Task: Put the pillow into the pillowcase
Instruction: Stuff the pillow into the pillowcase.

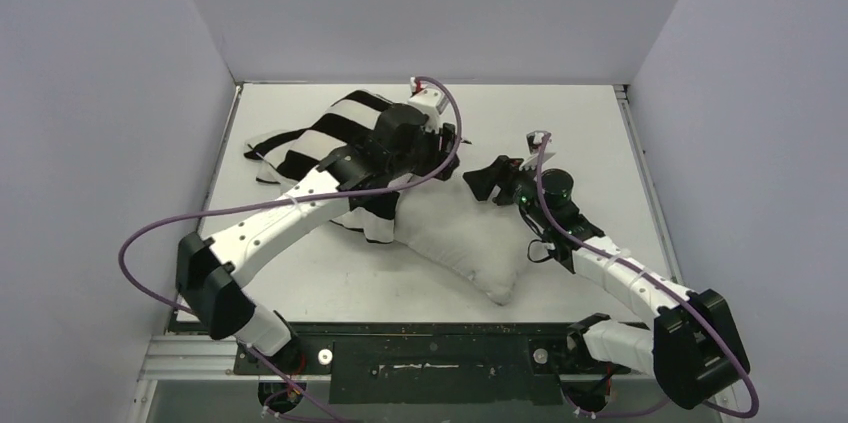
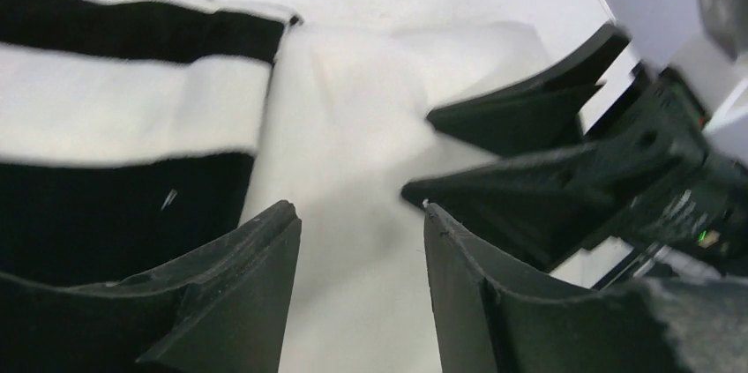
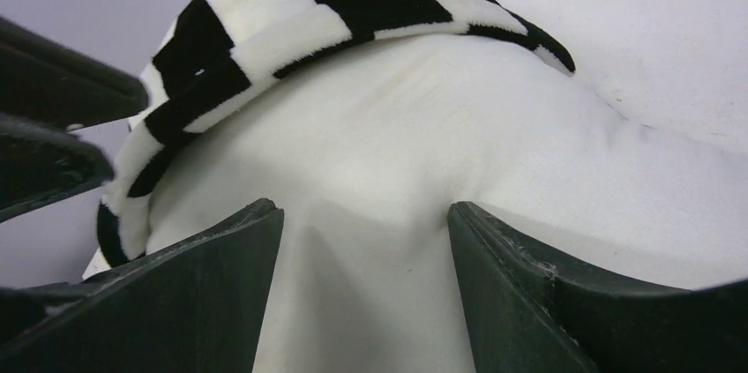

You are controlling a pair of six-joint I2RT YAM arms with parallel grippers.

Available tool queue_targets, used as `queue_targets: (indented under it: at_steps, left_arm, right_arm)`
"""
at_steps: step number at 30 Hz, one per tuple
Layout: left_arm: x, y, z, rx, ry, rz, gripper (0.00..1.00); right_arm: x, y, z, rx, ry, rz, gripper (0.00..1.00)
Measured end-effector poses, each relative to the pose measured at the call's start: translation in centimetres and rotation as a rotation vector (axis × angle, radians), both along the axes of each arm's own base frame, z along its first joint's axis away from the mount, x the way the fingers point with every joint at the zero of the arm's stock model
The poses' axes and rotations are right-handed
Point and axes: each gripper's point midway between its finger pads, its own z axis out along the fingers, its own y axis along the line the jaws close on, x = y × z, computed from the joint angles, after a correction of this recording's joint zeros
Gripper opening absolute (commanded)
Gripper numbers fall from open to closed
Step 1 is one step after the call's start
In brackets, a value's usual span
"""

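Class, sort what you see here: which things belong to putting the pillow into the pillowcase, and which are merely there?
Belongs to the job:
pillow
pillowcase
left fingers
right fingers

Merely there:
table
purple cables
grey walls

A white table (image 1: 600,123) carries the plump off-white pillow (image 1: 460,243), which lies slantwise near its middle. The black-and-white striped pillowcase (image 1: 300,148) lies rumpled at the pillow's far-left end, its edge draped over that end. The pillow's near-right corner is bare.
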Motion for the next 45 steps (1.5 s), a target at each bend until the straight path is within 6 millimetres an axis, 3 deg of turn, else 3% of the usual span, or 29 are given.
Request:
queue_targets:
  at_steps: [4, 7, 10, 14, 16, 19, 20, 25, 28, 31, 33, 34, 36, 39, 41, 42, 44, 45]
  left_arm:
    - [-3.1, 4.2, 1.8, 0.037, -0.021, 0.036, 0.49]
    - [-6.1, 7.9, 1.1, 0.061, -0.009, 0.062, 0.48]
    - [-7.8, 9.7, -1.7, 0.091, 0.032, 0.081, 0.51]
    - [-8.9, 11.5, -7.9, 0.185, 0.114, 0.122, 0.53]
    - [-9.1, 12.4, -10.4, 0.229, 0.137, 0.145, 0.45]
    - [-8.6, 12.9, -11.9, 0.255, 0.134, 0.183, 0.07]
    - [-8.4, 12.9, -11.9, 0.257, 0.127, 0.194, 0.00]
    - [-7.7, 12.9, -10.2, 0.209, 0.068, 0.218, 0.00]
    - [-7.9, 13.0, -8.0, 0.149, 0.026, 0.212, 0.00]
    - [-8.6, 12.7, -5.1, 0.073, -0.013, 0.166, 0.00]
    - [-9.0, 12.1, -2.7, 0.022, -0.038, 0.124, 0.00]
    - [-9.0, 11.8, -1.6, 0.001, -0.048, 0.108, 0.00]
    - [-9.2, 11.1, 1.4, -0.050, -0.079, 0.062, 0.00]
    - [-9.7, 10.1, 3.6, -0.122, -0.096, 0.002, 0.00]
    - [-10.4, 9.2, 2.3, -0.165, -0.064, -0.038, 0.00]
    - [-10.9, 8.8, 0.6, -0.181, -0.028, -0.054, 0.00]
    - [-12.0, 8.4, -4.0, -0.177, 0.069, -0.074, 0.00]
    - [-12.9, 8.6, -7.3, -0.152, 0.141, -0.074, 0.00]
  right_arm:
    - [-0.9, -0.1, 1.7, 0.013, -0.014, 0.013, 0.71]
    - [-1.6, 0.5, 2.4, 0.000, -0.025, 0.066, 0.77]
    - [-2.4, 1.2, 2.4, -0.075, -0.046, 0.151, 0.84]
    - [-4.1, 2.6, 2.9, -0.204, -0.116, 0.271, 0.95]
    - [-5.3, 3.4, 3.3, -0.267, -0.170, 0.330, 0.99]
    - [-7.4, 5.0, 3.6, -0.389, -0.290, 0.413, 1.00]
    - [-7.9, 5.4, 3.5, -0.432, -0.325, 0.435, 1.00]
    - [-8.8, 7.5, 0.5, -0.629, -0.415, 0.522, 1.00]
    - [-8.1, 8.4, -3.2, -0.768, -0.399, 0.546, 0.84]
    - [-7.1, 9.0, -5.4, -0.845, -0.398, 0.534, 0.31]
    - [-5.9, 9.5, -5.4, -0.856, -0.403, 0.492, 0.05]
    - [-5.3, 9.7, -5.1, -0.840, -0.405, 0.464, 0.00]
    - [-4.2, 10.2, -4.2, -0.786, -0.401, 0.404, 0.00]
    - [-2.7, 10.6, -3.2, -0.684, -0.359, 0.321, 0.00]
    - [-1.7, 10.8, -2.6, -0.588, -0.313, 0.265, 0.00]
    - [-1.3, 10.8, -2.3, -0.536, -0.289, 0.241, 0.00]
    - [-0.5, 10.8, -2.0, -0.439, -0.240, 0.200, 0.00]
    - [-0.2, 10.7, -1.9, -0.398, -0.216, 0.184, 0.00]
